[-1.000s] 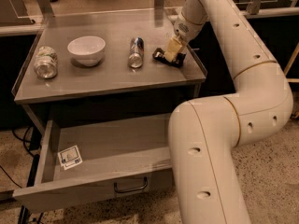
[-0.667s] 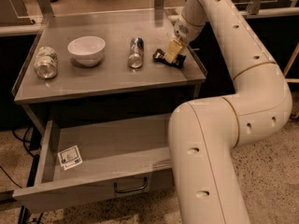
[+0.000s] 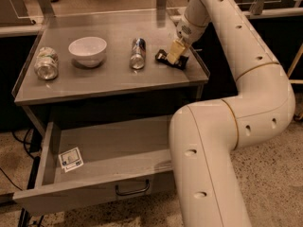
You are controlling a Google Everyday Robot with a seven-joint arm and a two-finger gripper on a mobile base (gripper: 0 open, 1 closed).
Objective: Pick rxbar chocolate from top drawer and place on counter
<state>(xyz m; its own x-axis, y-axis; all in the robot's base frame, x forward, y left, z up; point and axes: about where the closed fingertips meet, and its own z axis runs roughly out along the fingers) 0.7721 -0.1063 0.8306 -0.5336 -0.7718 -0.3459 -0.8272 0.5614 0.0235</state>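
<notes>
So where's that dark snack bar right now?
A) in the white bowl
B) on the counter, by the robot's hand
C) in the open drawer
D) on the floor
B: the rxbar chocolate lies on the counter near its right edge, the hand right at it; in the top drawer only a white card shows.

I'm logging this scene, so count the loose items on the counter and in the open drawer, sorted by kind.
Bowls: 1, the white bowl
Cans: 2, both lying on their sides
Snack bars: 1, the rxbar chocolate on the counter, under the gripper
Cards: 1, the white card in the top drawer
Total: 5
</notes>
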